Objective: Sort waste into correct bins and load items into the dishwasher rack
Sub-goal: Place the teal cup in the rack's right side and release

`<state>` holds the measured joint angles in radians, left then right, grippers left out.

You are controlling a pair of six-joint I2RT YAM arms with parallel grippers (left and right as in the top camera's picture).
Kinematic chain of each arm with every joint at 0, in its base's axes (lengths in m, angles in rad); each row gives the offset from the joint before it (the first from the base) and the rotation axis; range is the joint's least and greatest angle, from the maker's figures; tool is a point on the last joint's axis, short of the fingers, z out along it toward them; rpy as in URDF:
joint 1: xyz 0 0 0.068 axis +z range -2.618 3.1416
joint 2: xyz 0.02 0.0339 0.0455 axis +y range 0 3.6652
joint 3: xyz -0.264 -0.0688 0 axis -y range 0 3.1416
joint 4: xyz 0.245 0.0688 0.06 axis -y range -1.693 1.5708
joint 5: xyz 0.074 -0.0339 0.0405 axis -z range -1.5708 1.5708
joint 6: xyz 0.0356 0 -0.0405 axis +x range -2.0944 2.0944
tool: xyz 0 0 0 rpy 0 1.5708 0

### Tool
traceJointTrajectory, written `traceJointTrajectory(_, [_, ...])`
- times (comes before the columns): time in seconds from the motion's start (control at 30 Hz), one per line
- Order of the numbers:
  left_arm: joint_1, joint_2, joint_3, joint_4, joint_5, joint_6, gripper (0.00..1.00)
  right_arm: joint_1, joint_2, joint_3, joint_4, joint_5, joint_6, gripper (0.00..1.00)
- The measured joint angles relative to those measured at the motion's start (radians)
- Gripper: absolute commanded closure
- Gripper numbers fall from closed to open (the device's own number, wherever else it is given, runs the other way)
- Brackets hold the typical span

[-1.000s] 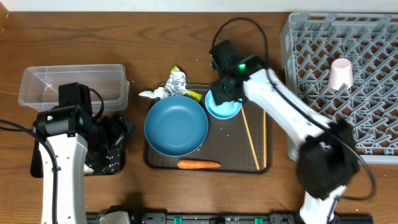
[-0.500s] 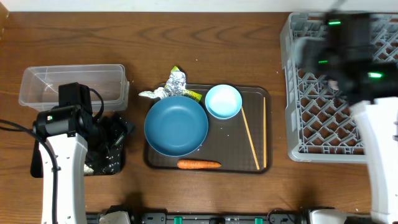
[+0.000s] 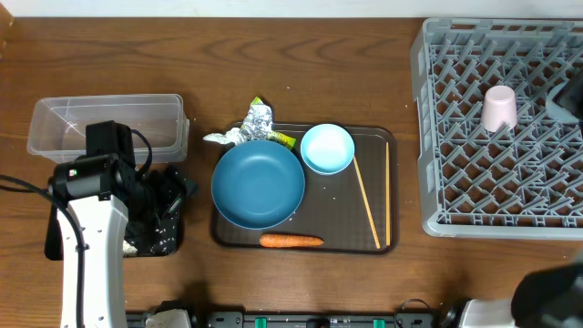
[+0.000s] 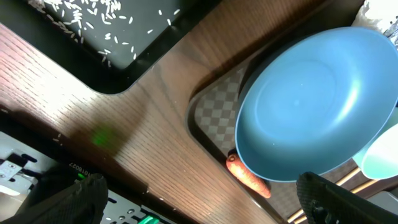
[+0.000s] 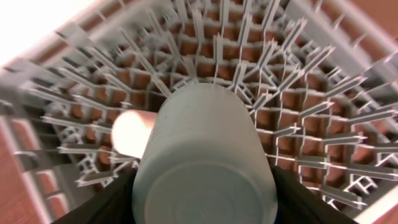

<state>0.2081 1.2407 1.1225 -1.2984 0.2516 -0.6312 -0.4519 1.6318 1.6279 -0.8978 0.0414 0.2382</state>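
Overhead: right arm cut off, right edge.
Right gripper: clamping blurred pale blue cup above dishwasher rack.
Left gripper: spread, released.

Desk is wood grain with a low sheen. The rack is matt grey plastic, and the tub is clear glossy plastic. Big bowl looks smooth, satin blue; the pale cup is smooth and matt too. Foil is crinkly shiny metal, the chopsticks are bare wood, and the brown tray has a fine chequered texture.
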Motion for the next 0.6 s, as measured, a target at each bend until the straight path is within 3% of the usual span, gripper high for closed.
traceJointTrajectory(0.27, [0.0,0.0,0.0,0.0,0.0,0.0,0.0,-0.016,0.129,0.0,0.032,-0.012,-0.006,0.37])
traceJointTrajectory(0.6, [0.0,0.0,0.0,0.0,0.0,0.0,0.0,-0.036,0.146,0.0,0.062,0.008,-0.015,0.35])
